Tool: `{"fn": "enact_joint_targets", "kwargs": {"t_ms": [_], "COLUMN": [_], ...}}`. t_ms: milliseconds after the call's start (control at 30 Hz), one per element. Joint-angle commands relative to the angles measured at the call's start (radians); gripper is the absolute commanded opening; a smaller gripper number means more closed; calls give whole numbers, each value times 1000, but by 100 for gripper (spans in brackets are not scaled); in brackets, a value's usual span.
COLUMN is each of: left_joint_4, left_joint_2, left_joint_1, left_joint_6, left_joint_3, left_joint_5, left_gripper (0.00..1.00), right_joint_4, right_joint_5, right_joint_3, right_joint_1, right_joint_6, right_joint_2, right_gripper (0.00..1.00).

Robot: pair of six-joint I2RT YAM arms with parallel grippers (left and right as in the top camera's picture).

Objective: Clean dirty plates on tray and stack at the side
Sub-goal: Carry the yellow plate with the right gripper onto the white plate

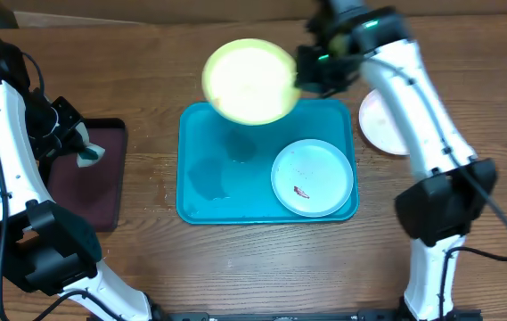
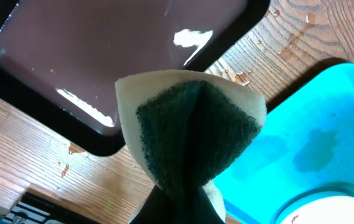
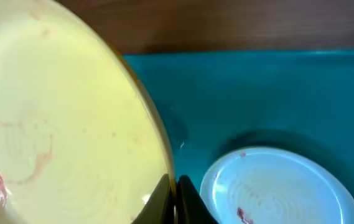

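Observation:
My right gripper is shut on the rim of the yellow-green plate, which hangs tilted above the far edge of the turquoise tray. In the right wrist view the fingers pinch that plate, and faint reddish smears show on its face. A white plate with a small red smear lies flat in the tray's right half. A pale plate rests on the table to the right of the tray, partly hidden by my right arm. My left gripper is shut on a green-and-cream sponge.
A dark maroon tray with a black rim lies left of the turquoise tray, under the sponge's side. Water drops dot the wood between the two trays. A wet patch marks the turquoise tray's left half.

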Motion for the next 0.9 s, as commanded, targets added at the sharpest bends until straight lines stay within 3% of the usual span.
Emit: {"fn": "enact_joint_targets", "kwargs": {"t_ms": [0, 167, 300, 500, 867], "left_joint_4": [2, 0, 5, 1, 9], "left_joint_2": [-22, -22, -22, -22, -22], "left_joint_1": [-3, -3, -5, -5, -9], "left_joint_6": [19, 18, 18, 18, 19], "left_joint_3": [-2, -3, -3, -3, -3], "left_joint_5": [6, 7, 7, 6, 6], "left_gripper": [4, 5, 5, 5, 4], "right_joint_4": [-77, -246, -233, -153, -95], "right_joint_5": [-186, 343, 528, 541, 523], "right_joint_3": [16, -48, -141, -232, -240], "right_joint_1": [-124, -275, -356, -440, -518], "right_joint_6": [-81, 18, 98, 123, 121], "right_joint_2": [-20, -20, -20, -20, -16], "right_gripper": [4, 4, 4, 4, 4]}}
